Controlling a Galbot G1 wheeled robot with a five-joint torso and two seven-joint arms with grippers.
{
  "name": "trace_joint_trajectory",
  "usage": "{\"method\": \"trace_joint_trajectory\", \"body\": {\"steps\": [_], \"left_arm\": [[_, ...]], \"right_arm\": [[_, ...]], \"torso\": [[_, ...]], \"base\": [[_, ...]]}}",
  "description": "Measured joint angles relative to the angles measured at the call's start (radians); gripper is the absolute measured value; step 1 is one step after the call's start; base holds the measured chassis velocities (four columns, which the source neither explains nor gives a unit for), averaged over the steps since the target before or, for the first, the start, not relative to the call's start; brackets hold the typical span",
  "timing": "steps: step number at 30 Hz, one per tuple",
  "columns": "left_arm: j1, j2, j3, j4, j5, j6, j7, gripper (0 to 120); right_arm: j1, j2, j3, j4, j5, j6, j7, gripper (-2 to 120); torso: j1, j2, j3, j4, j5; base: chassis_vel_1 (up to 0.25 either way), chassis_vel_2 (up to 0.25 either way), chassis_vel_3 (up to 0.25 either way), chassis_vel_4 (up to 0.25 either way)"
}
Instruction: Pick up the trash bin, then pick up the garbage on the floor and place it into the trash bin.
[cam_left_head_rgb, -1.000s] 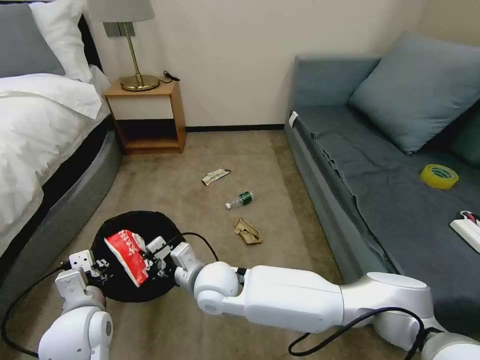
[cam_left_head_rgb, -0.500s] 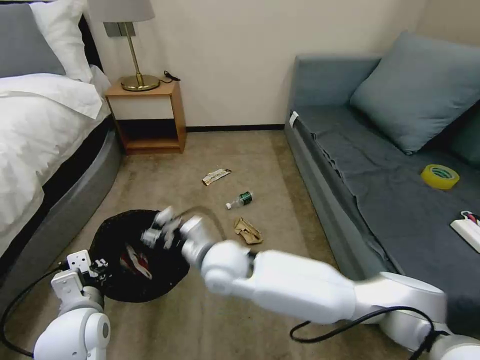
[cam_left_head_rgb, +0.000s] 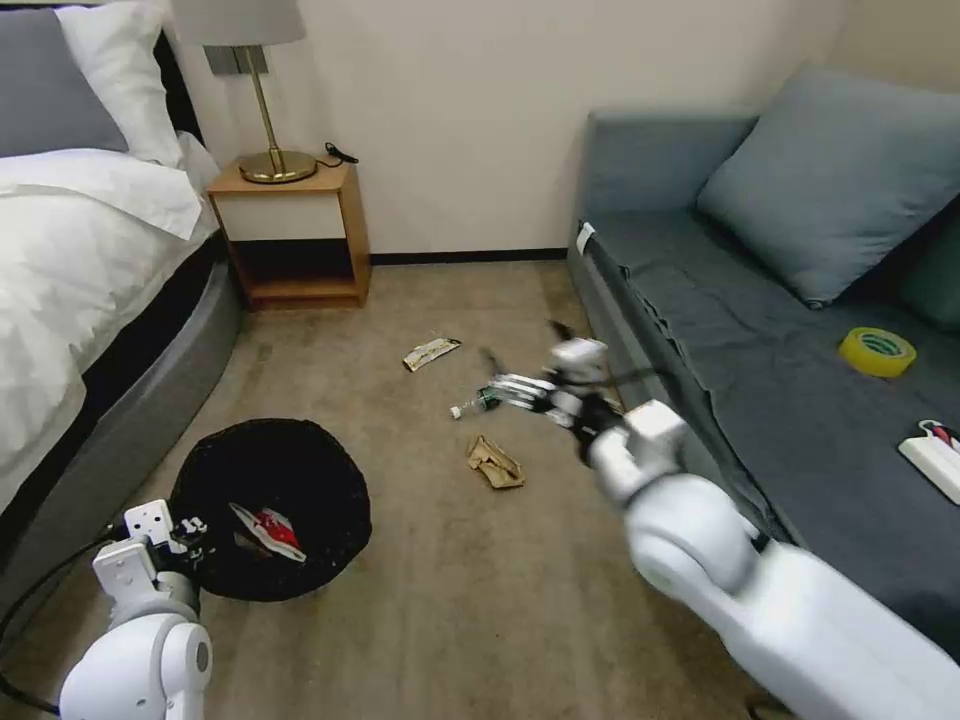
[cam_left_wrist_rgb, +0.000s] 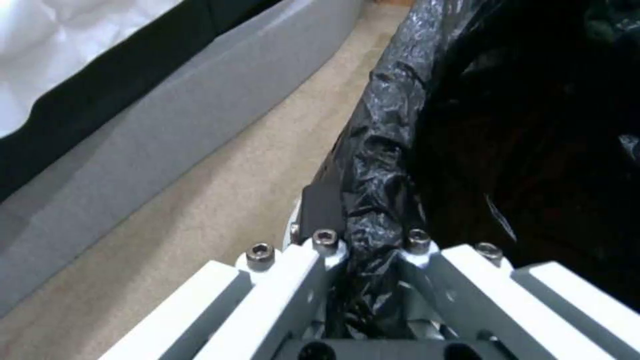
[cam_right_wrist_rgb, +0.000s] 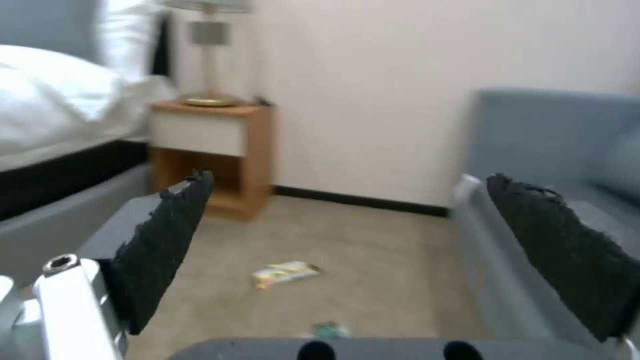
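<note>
The right end effector is spread wide, with two black, rough-edged pads apart and nothing between them. Ahead of it, between the pads, a flat wrapper lies on the carpet, and the bottle lies nearer, just past its base. Beyond the left pad are a nightstand and bed; the sofa is behind the right pad.

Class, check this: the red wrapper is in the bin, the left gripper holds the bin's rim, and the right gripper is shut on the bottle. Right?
Not quite. The right wrist view shows the right gripper open and empty; the bottle lies on the floor. The rest holds: red wrapper in the bin, left gripper on its rim.
</note>
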Motion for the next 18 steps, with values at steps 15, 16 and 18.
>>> {"method": "trace_joint_trajectory", "body": {"steps": [15, 16, 18], "left_arm": [[-0.011, 0.004, -0.004, 0.025, -0.002, -0.007, 0.001, 2], [-0.011, 0.004, -0.004, 0.026, -0.002, -0.008, 0.001, 2], [-0.011, 0.004, -0.004, 0.026, -0.002, -0.008, 0.001, 2]], "right_arm": [[-0.352, 0.356, 0.034, -0.017, -0.367, 0.163, -0.112, 100], [-0.352, 0.355, 0.034, -0.023, -0.368, 0.167, -0.115, 100], [-0.35, 0.352, 0.033, -0.025, -0.368, 0.168, -0.116, 100]], "torso": [[0.0, 0.0, 0.0, 0.0002, -0.0005], [0.0, 0.0, 0.0, 0.0001, -0.0005], [0.0, 0.0, 0.0, 0.0002, -0.0005]], "base": [[0.0, 0.0, 0.0, 0.0], [0.0, 0.0, 0.0, 0.0], [0.0, 0.0, 0.0, 0.0]]}}
